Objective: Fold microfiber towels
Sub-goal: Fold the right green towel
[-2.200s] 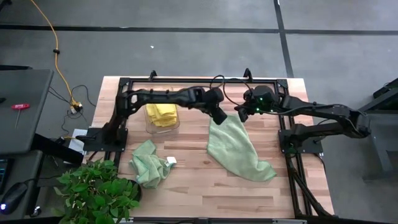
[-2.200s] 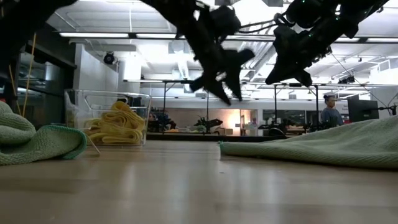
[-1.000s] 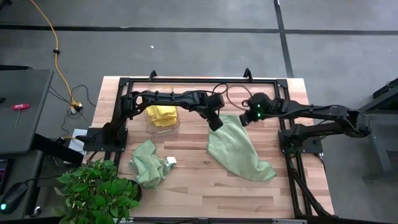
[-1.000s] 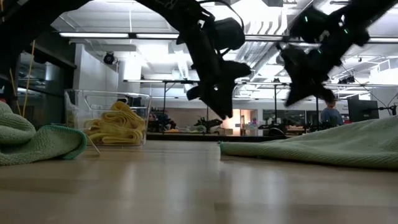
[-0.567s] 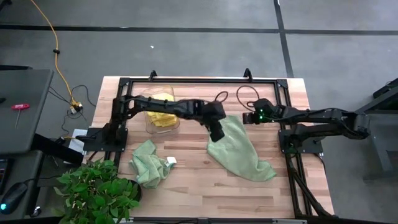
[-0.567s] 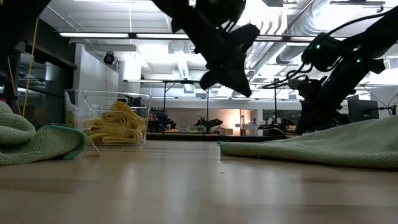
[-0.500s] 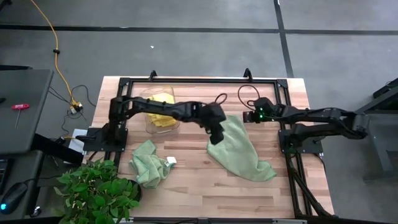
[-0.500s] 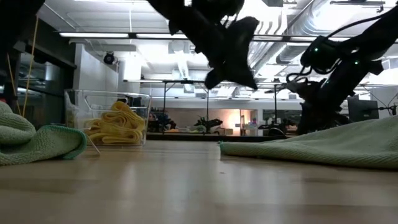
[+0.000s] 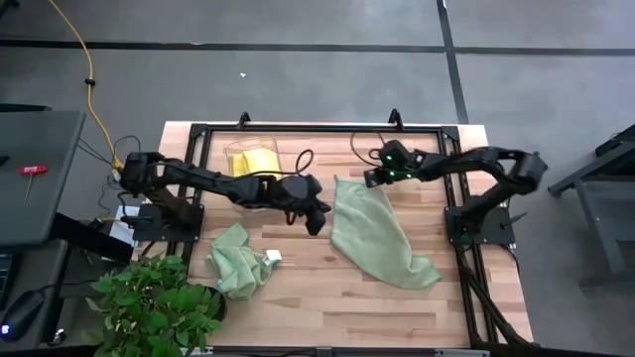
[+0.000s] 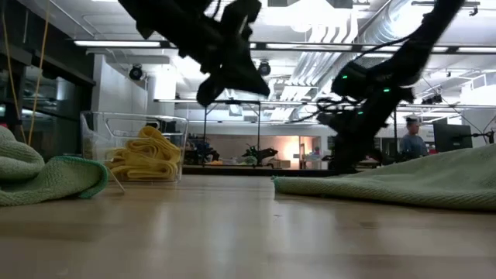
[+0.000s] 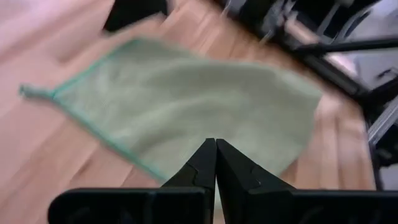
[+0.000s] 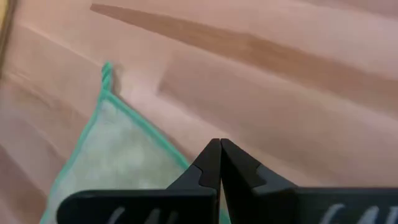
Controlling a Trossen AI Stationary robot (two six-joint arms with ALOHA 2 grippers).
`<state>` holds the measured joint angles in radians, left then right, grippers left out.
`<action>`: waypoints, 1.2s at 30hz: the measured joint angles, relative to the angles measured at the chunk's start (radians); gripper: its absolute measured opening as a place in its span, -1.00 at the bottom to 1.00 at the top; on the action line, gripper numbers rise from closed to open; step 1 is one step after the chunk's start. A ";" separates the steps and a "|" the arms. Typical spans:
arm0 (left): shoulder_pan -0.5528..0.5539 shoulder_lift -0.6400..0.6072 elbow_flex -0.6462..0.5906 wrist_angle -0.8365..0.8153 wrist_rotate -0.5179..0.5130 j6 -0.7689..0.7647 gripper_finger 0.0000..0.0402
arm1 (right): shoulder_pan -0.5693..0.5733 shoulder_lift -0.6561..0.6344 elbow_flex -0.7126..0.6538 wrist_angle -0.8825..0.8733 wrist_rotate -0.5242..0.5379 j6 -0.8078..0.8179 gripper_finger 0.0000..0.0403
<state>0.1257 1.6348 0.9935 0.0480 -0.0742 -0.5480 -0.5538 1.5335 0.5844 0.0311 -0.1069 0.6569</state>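
Green towel [image 9: 382,234] spread flat, long axis diagonal, left gripper [image 9: 317,226] closed, right gripper [image 9: 371,179] closed.

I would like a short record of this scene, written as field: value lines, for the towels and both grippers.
spread towel: sage green towel lying open at table middle-right
crumpled towel: second green towel bunched near the plant
yellow towels: inside the clear bin
left gripper: shut, empty, beside the spread towel
right gripper: shut, empty, by that towel's far corner

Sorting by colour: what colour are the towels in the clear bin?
Bright yellow towels, clearest in the low view.
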 joint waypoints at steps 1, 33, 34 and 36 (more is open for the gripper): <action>-0.003 -0.013 -0.007 0.009 -0.003 -0.004 -1.00 | 0.004 0.035 0.029 0.000 -0.004 -0.014 -1.00; -0.140 0.153 -0.013 -0.070 -0.021 -0.102 -0.68 | 0.543 0.215 0.161 0.067 -0.038 0.165 -1.00; -0.141 0.176 -0.014 -0.062 -0.014 -0.119 -0.61 | 0.546 0.215 0.160 0.067 -0.042 0.173 -1.00; -0.142 0.217 -0.014 -0.030 -0.013 -0.154 -0.48 | 0.551 0.215 0.160 0.070 -0.049 0.174 -1.00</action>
<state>-0.0162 1.8519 0.9791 0.0182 -0.0868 -0.7021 -0.0030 1.7489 0.7448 0.1012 -0.1562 0.8310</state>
